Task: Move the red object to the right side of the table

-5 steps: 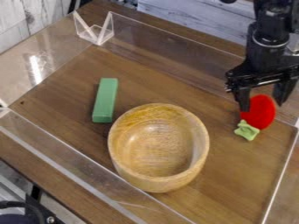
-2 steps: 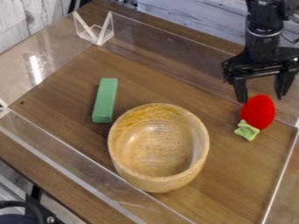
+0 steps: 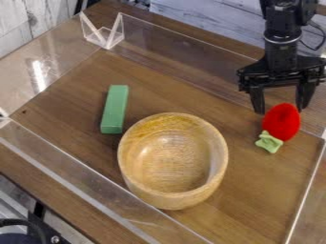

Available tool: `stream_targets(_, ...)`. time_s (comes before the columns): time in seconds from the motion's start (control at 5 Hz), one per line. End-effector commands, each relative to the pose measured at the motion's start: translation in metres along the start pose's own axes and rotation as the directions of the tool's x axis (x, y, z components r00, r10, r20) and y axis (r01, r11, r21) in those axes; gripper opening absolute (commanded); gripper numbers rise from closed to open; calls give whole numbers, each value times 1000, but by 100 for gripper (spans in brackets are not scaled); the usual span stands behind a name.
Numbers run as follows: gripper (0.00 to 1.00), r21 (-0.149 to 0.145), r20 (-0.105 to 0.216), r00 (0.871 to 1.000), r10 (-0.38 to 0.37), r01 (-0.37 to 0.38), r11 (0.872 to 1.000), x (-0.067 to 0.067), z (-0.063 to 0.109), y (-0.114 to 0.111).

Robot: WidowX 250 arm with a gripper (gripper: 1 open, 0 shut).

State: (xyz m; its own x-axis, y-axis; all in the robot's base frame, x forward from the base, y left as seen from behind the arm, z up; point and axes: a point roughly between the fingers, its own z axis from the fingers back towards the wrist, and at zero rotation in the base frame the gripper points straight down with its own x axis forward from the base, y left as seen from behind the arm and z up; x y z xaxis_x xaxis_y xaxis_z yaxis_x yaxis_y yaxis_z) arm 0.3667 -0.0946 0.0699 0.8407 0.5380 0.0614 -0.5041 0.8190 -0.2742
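The red object (image 3: pixel 281 121), a small rounded strawberry-like toy with a light green leafy end (image 3: pixel 268 143), lies on the table (image 3: pixel 166 91) near its right edge. My black gripper (image 3: pixel 283 95) hangs just above and behind it, open, its two fingers spread wide with nothing between them. The toy rests free on the wood, apart from the fingers.
A wooden bowl (image 3: pixel 173 158) stands at the front centre. A green rectangular block (image 3: pixel 114 108) lies to its left. Clear plastic walls (image 3: pixel 76 181) edge the tabletop, and a clear plastic stand (image 3: pixel 102 30) sits at the back left corner.
The gripper has risen off the red toy and drifted slightly left and back, staying open. The toy stays where it was.
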Motion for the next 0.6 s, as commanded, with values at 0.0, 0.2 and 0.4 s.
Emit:
stream_targets(0.0,100,-74,86,996,21,-14,997,11,37,-3)
stream_targets(0.2,100,-90,100,994,39,-30,995,11,45,4)
stream_targets(0.4,100,-109,88,996,-19,28,994,12,44,3)
